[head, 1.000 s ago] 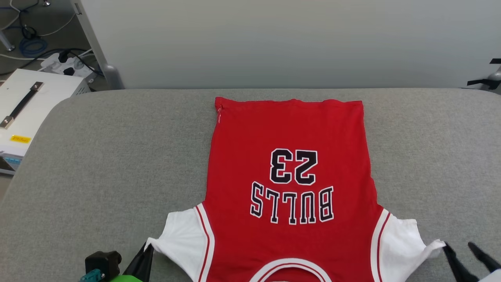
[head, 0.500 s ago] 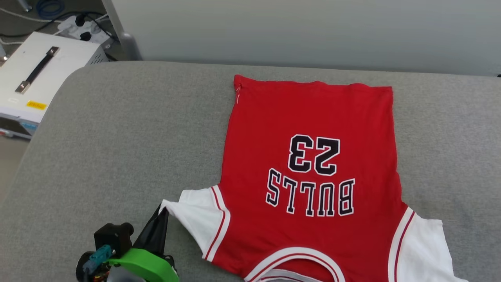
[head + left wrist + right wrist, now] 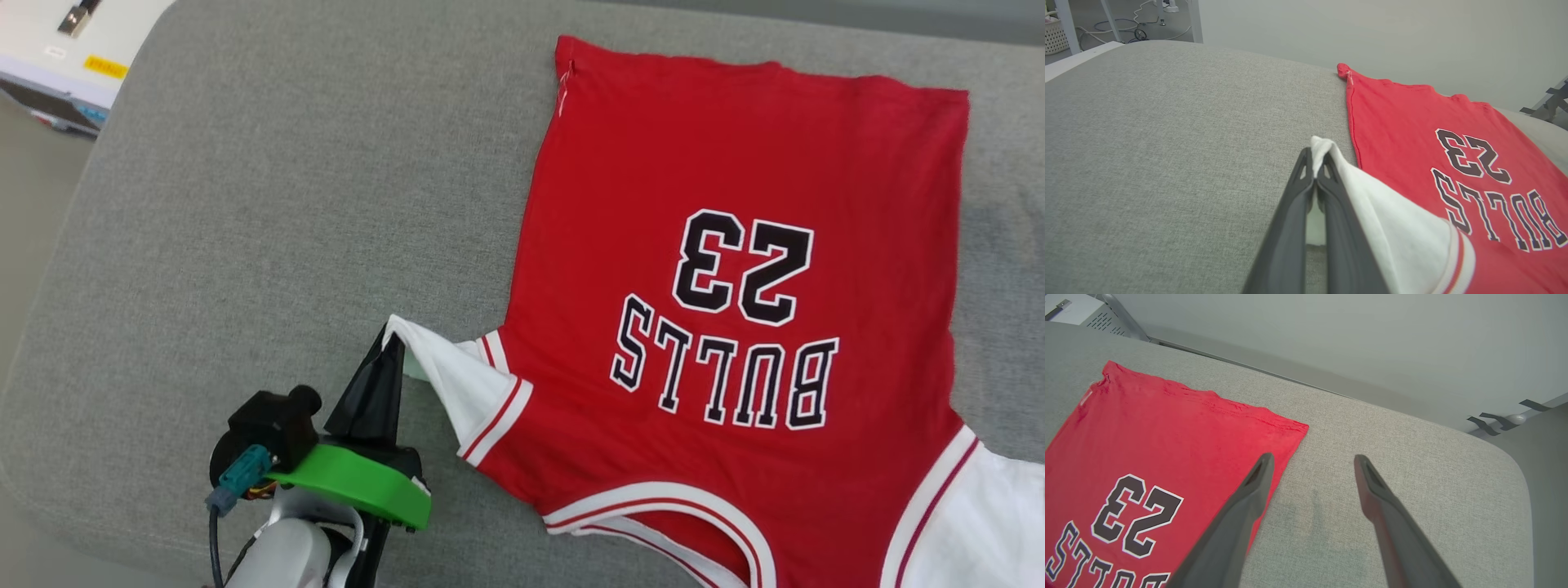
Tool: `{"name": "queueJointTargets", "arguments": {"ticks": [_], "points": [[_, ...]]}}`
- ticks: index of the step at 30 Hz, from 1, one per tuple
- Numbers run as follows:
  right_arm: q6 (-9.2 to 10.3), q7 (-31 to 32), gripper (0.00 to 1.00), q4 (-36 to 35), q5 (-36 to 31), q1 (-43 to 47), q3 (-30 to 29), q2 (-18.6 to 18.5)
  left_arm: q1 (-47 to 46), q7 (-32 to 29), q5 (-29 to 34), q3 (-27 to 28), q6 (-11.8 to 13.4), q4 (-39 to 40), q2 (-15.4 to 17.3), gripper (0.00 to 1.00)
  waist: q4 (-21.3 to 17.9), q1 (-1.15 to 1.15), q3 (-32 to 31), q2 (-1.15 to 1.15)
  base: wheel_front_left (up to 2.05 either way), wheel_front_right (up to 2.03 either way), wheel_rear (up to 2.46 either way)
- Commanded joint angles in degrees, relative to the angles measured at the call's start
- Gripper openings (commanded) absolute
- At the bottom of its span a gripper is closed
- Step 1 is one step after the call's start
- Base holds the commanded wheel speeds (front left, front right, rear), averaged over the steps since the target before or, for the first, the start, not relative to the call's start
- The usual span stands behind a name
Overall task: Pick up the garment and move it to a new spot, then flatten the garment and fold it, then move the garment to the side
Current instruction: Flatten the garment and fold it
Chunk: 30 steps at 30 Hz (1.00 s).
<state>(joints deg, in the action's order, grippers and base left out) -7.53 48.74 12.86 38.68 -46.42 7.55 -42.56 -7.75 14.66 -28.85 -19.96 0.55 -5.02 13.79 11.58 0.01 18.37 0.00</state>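
Observation:
The garment (image 3: 735, 180), a red shirt with white sleeves and black "BULLS 23" print, lies flat and print-up on the grey cushioned surface (image 3: 269, 188), its collar toward me. My left gripper (image 3: 393, 336) is shut on the tip of the shirt's white left sleeve (image 3: 445, 376), lifting it a little off the surface; the left wrist view shows the garment (image 3: 1412, 122) and its white cloth pinched at my left gripper (image 3: 1315, 157). My right gripper (image 3: 1312, 459) hangs open and empty above the surface beside the garment (image 3: 1147, 428), near its far right hem corner.
A white box with a yellow label (image 3: 57, 49) sits off the surface's far left corner. The grey surface's rounded left edge (image 3: 49, 269) drops to the floor. A pale wall (image 3: 1331, 335) runs behind the surface, with black-taped fittings (image 3: 1506, 418) at the right.
The head camera has tilted down and turned left, so the scene shifted up and right. My left gripper has lifted the white sleeve tip inward toward the shirt. The right gripper has left the head view.

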Motion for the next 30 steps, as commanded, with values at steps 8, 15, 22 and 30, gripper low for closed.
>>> {"name": "queueJointTargets", "arguments": {"ticks": [8,15,22,30], "points": [[0.04,12.5,1.0,9.0,-4.2,-12.9,-0.5,1.4,-3.8,0.3,4.4,3.0,-3.4,1.7,-5.1,0.0,8.0,-0.01,14.8,0.0,0.0,0.0,0.0],[0.04,13.9,1.0,12.3,-7.7,-15.8,0.1,2.5,-5.0,0.3,7.2,4.5,-5.5,2.7,-8.0,0.0,9.4,-0.01,19.1,0.0,0.0,0.0,0.0],[0.04,15.6,1.0,14.6,-7.4,-10.6,1.8,2.1,-5.3,0.3,8.8,5.5,-6.6,2.4,-9.6,0.0,9.2,-0.01,20.3,0.0,0.0,0.0,0.0],[0.04,15.0,0.0,13.4,-7.9,-9.5,1.5,0.9,-5.3,0.3,10.1,6.8,-7.3,1.5,-10.2,0.0,8.6,-0.01,19.5,0.0,0.0,0.0,0.0]]}}
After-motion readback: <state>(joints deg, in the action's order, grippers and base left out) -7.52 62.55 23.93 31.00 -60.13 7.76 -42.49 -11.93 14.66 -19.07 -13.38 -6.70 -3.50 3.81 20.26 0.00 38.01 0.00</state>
